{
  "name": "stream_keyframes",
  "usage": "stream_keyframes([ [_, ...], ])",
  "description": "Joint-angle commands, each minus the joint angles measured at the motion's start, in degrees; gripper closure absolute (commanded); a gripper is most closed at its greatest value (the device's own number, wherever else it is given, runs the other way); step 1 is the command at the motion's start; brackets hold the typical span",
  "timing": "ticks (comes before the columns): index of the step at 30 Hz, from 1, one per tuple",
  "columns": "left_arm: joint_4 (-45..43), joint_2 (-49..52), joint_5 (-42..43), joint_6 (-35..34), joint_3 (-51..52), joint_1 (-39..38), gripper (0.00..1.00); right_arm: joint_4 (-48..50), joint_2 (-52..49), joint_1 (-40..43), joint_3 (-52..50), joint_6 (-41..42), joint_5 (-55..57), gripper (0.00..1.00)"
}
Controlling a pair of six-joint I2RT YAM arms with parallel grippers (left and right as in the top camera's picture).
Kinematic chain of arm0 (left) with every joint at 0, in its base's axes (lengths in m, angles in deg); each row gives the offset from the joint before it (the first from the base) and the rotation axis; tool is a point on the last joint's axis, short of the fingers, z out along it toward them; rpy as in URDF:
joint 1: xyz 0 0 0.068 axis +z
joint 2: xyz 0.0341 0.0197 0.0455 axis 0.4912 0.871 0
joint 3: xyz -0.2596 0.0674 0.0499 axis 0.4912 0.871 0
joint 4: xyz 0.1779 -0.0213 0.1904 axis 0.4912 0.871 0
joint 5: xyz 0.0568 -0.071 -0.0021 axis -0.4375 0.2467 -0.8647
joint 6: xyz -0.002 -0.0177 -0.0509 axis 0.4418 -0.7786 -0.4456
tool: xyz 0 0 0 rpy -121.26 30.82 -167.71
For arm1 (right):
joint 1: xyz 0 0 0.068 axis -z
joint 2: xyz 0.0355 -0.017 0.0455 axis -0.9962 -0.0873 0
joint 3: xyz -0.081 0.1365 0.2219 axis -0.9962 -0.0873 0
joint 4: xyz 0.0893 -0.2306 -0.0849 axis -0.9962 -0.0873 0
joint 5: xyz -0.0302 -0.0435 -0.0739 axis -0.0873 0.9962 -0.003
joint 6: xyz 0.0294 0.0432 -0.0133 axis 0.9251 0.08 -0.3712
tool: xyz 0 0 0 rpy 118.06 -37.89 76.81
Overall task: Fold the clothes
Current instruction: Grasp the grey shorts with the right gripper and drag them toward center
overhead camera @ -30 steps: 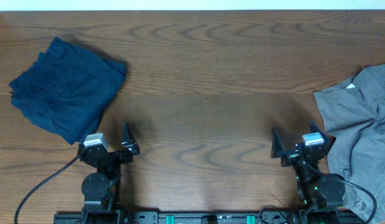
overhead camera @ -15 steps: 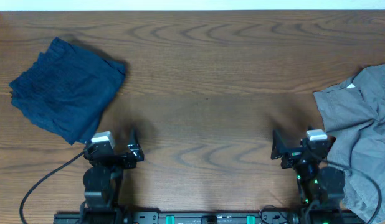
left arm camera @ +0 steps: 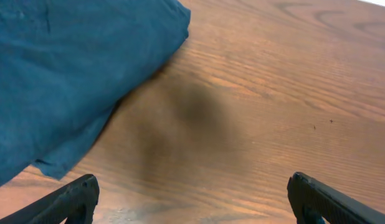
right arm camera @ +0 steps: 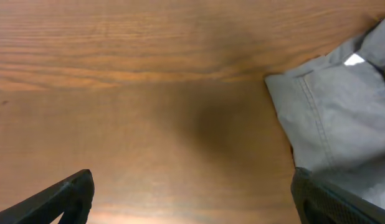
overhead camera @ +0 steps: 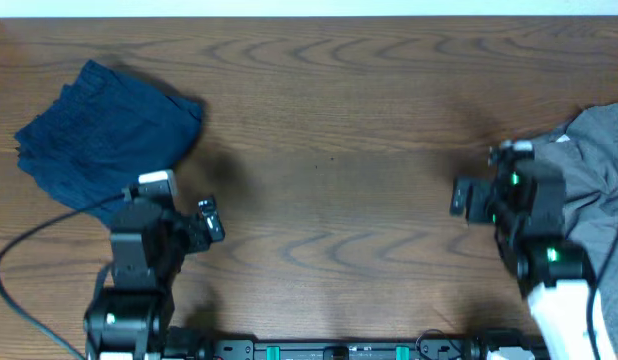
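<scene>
The light grey shorts [overhead camera: 601, 165] lie crumpled at the table's right edge; their hem shows in the right wrist view [right arm camera: 336, 112]. The dark navy garment [overhead camera: 104, 140] lies folded at the far left and fills the upper left of the left wrist view [left arm camera: 61, 74]. My left gripper [overhead camera: 194, 222] is open and empty, just right of the navy garment's near corner; its wide-apart fingertips [left arm camera: 192, 202] hover above bare wood. My right gripper [overhead camera: 479, 195] is open and empty, beside the grey shorts' left edge; its right finger is over the shorts' edge [right arm camera: 192, 199].
The wooden table [overhead camera: 329, 130] stretches between the two garments. A black cable [overhead camera: 29, 255] runs from the left arm toward the front edge. The arm bases stand at the front edge.
Both arms have turned their grippers. The left gripper stayed beside the navy garment; the right gripper moved up to the grey shorts' left edge.
</scene>
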State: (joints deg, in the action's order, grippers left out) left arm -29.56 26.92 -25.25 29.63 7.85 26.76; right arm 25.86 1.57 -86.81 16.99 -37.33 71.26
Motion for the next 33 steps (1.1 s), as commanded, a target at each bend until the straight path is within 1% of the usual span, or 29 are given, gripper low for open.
stream_keyframes([
  [1, 0.59, 3.67, 1.16, 0.15, -2.69, 0.24, 0.02, 3.65, -6.97, 1.07, 3.41, -1.16, 4.15, 0.01],
  [2, 0.52, 4.44, 1.92, 0.13, -2.69, 0.24, 0.02, 6.16, -9.42, 1.62, 3.43, -1.62, 6.84, 0.03],
  [4, 0.66, 5.66, 1.9, 0.13, -2.67, 0.24, 0.02, 10.21, -14.91, 3.39, 3.43, -1.57, 12.81, 0.12],
  [8, 0.74, 7.13, 1.9, 0.13, -2.67, 0.24, 0.02, 14.21, -26.4, 8.76, 3.43, -1.55, 19.71, 0.12],
  [12, 0.79, 7.63, 1.88, 0.13, -2.67, 0.24, 0.02, 17.92, -35.34, 13.11, 3.43, -0.63, 20.28, 0.13],
  [17, 0.79, 7.8, 1.88, 0.13, -2.67, 0.24, 0.02, 20.81, -42.32, 14.84, 3.43, -0.46, 20.57, 0.12],
  [18, 0.76, 7.8, 1.88, 0.13, -2.67, 0.24, 0.02, 20.98, -43.23, 15.02, 3.43, -0.46, 20.85, 0.14],
  [20, 0.76, 7.8, 1.88, 0.13, -2.67, 0.24, 0.02, 21.42, -44.78, 15.52, 3.43, -0.13, 21.22, 0.21],
  [21, 0.74, 7.8, 1.88, 0.13, -2.67, 0.24, 0.02, 21.77, -45.46, 15.89, 3.43, 0.55, 21.16, 0.3],
  [22, 0.76, 7.8, 1.88, 0.13, -2.67, 0.24, 0.02, 22.01, -45.88, 16.17, 3.43, 1.18, 21.11, 0.44],
  [24, 0.74, 7.8, 1.88, 0.13, -2.67, 0.24, 0.02, 22.21, -46.23, 16.44, 3.43, 3.26, 20.06, 0.78],
  [25, 0.72, 7.8, 1.88, 0.13, -2.67, 0.24, 0.02, 22.49, -46.21, 16.44, 3.43, 3.89, 18.36, 0.93],
  [26, 0.59, 7.8, 1.88, 0.13, -2.67, 0.24, 0.02, 23.21, -46.16, 16.33, 3.48, 3.76, 14.82, 0.99],
  [30, -0.48, 7.8, 1.88, 0.13, -2.67, 0.24, 0.02, 25.7, -45.92, 14.36, 4.79, 0.79, -3.34, 0.99],
  [33, -2.29, 7.8, 1.88, 0.13, -2.67, 0.24, 0.02, 28.76, -45.86, 10.95, 8.37, 2.43, -10.71, 0.99],
])
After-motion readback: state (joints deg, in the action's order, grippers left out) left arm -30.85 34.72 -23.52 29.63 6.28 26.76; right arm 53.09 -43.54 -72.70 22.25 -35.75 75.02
